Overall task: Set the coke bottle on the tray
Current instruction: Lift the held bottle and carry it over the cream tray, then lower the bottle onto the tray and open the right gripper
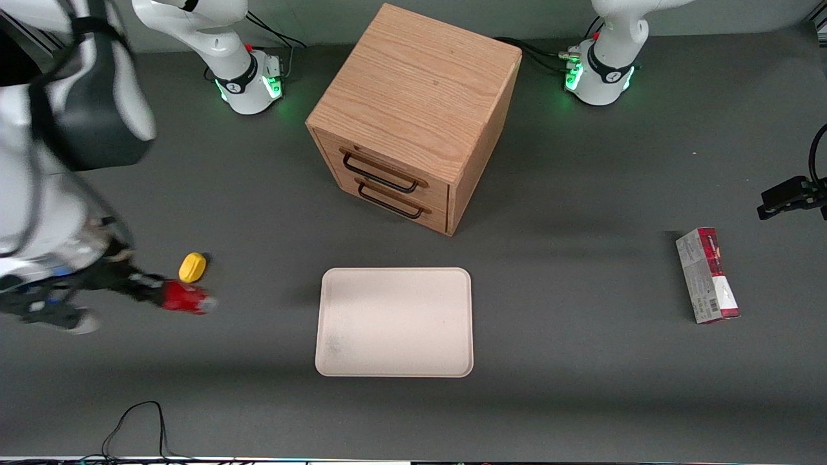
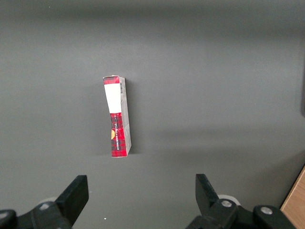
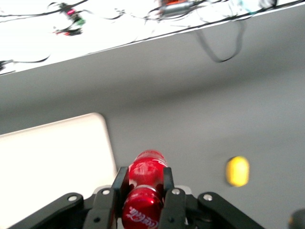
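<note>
Dark grey matting covers the whole table (image 1: 581, 400), on which everything in the scene is laid out. Nearest the front camera, a black cable (image 1: 139, 423) is looped at the table's edge. Next comes the tray (image 1: 395, 321), lying flat and bare near the middle of the table, its low rim presumably meant to keep a placed item from rolling off. Level with the tray, toward the working arm's end of the table, the gripper (image 1: 169, 296) is seen high over the surface with the coke bottle (image 1: 186, 299) clamped between its fingers (image 3: 167, 187). In the right wrist view the bottle (image 3: 143, 188) is shown gripped across its body, one finger pressed on each flank, with the capped end jutting out past the fingertips and the lettered part lying back between them. The bottle is thus held roughly lengthwise and pointed toward the tray (image 3: 52, 162), from which it is well apart; it is judged that the carry across has yet to be made. A small yellow object (image 1: 192, 267) lies well below the bottle, slightly farther from the camera, and is not touched. A red-and-white carton (image 1: 708, 275) rests toward the parked arm's end of the table. Farthest back, a wooden drawer cabinet (image 1: 413, 116) is set between the two arm bases, with both drawers closed.
</note>
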